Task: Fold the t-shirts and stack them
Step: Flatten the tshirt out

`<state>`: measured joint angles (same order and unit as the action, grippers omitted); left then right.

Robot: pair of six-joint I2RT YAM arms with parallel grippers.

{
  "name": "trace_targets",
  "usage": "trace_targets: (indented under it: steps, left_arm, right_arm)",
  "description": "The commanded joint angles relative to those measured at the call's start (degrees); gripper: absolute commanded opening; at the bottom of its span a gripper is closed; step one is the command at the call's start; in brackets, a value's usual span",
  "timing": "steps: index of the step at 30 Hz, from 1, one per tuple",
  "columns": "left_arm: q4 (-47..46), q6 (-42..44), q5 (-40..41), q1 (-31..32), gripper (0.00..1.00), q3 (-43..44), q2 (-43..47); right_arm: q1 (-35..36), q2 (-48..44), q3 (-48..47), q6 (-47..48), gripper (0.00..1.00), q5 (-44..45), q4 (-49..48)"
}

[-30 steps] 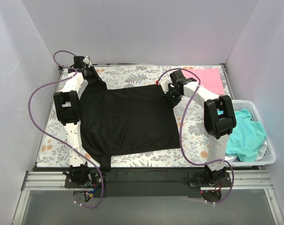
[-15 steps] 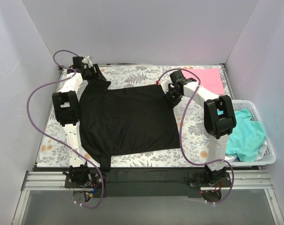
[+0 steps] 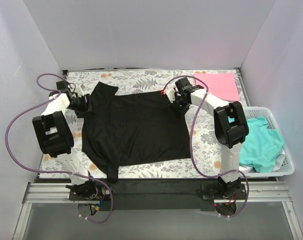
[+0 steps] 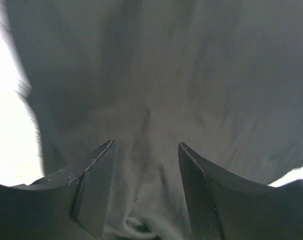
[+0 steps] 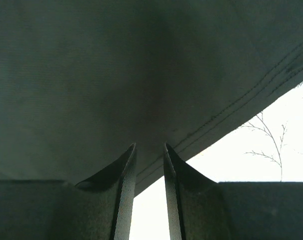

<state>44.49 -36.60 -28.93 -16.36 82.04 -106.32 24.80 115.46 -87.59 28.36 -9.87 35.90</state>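
Spread over the whole desk, a floral cloth (image 3: pixel 141 80), reaching every edge. Lying flat across the middle of it, the black t-shirt (image 3: pixel 136 127), the biggest thing here, one sleeve poking toward the far edge near the far-left corner, a small flap hanging toward the near edge. Off the right edge of the desk, a white lattice basket (image 3: pixel 286 165) with the teal t-shirt (image 3: pixel 264 145) crumpled inside. Folded flat in the far-right corner, the pink t-shirt (image 3: pixel 221 85), a little apart from the black one.

Rising from the near-left corner, the left arm, elbow bent out past the left edge, forearm angled back in toward the far-left part of the desk. Left gripper (image 3: pixel 84 102) down at the black shirt's left edge, just beside the sleeve. Up close from the wrist: left gripper (image 4: pixel 144 185) fingers apart at a middling gap, black fabric bunched between them and spreading out ahead.

Reaching from the near-right corner, the right arm, stretched up along the right side and hooked inward. Right gripper (image 3: pixel 177 106) down on the shirt's far-right corner. From the wrist: right gripper (image 5: pixel 149 190) fingers drawn to a narrow slit, over the stitched hem of the black shirt, floral cloth showing bright beyond it.
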Motion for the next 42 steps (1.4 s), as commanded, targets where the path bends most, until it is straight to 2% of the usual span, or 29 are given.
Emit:
trace_targets:
  steps: [1, 3, 7, 15, 27, 42]
  left_arm:
    - [1.2, 2.9, 1.2, 0.5, 0.5, -5.6, 3.1]
    - [-0.8, 1.8, 1.7, -0.3, 0.49, -7.5, 4.1]
    - [-2.1, -0.3, -3.0, -3.9, 0.49, -7.8, 5.8]
    - [-5.6, -2.5, -5.6, -8.2, 0.48, -9.9, 6.2]
    - [-7.2, -5.2, -7.4, -8.4, 0.48, -3.7, -3.6]
    - [-11.4, -9.2, -9.7, -7.3, 0.48, -2.6, -7.6]
  right_arm:
    - [-0.4, 2.1, 1.6, 1.6, 0.33, 3.4, -1.0]
    - [-0.8, 2.9, 2.6, 1.8, 0.32, 5.8, -1.8]
    - [-2.1, 2.8, 4.9, 1.8, 0.31, 7.8, -1.9]
    - [-2.4, 1.4, 5.5, 1.3, 0.31, 6.4, -1.8]
    - [-2.4, -1.3, 8.4, 2.3, 0.3, 11.9, -1.6]
    - [-2.5, -1.4, 8.3, 2.6, 0.3, 11.8, -1.1]
